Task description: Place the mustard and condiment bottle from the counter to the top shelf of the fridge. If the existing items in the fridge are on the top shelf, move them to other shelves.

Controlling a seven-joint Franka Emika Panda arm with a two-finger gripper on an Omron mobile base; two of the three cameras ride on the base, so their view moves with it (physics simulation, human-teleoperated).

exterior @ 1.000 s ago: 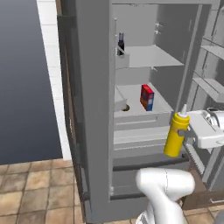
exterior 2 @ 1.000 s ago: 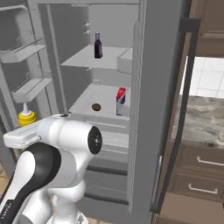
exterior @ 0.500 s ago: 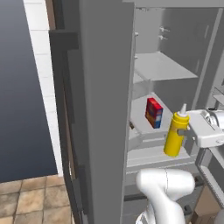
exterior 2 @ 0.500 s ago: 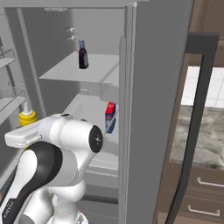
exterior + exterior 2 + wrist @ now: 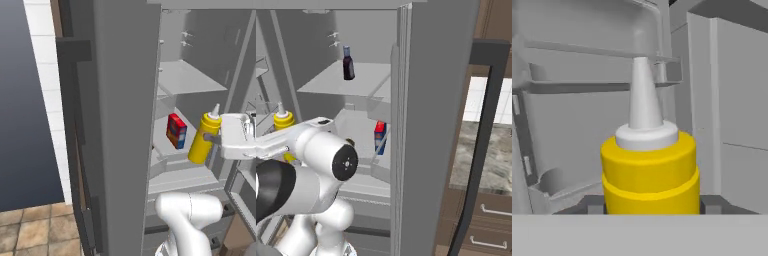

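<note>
Where the grip meets the bottle: the gripper (image 5: 216, 141) is clamped on the mustard (image 5: 204, 139); its fingers show on either side of the bottle in the hand view.
Mustard: upright in the air, in front of the open fridge (image 5: 125, 100), just beside the red carton (image 5: 176, 131) as the left base view shows it.
Mustard, right base view: all but the cap and nozzle (image 5: 283, 118) is hidden behind the arm.
Condiment bottle: standing on the top shelf (image 5: 363, 85) toward the back (image 5: 348, 63); its label is too small to make out.
Top shelf, left base view: partly cut off by the near fridge wall.
Counter: a grey strip (image 5: 488, 155) past the door handle.
Change from half a second ago: the base views sit closer to the fridge; the mustard keeps the same place in the grip.
</note>
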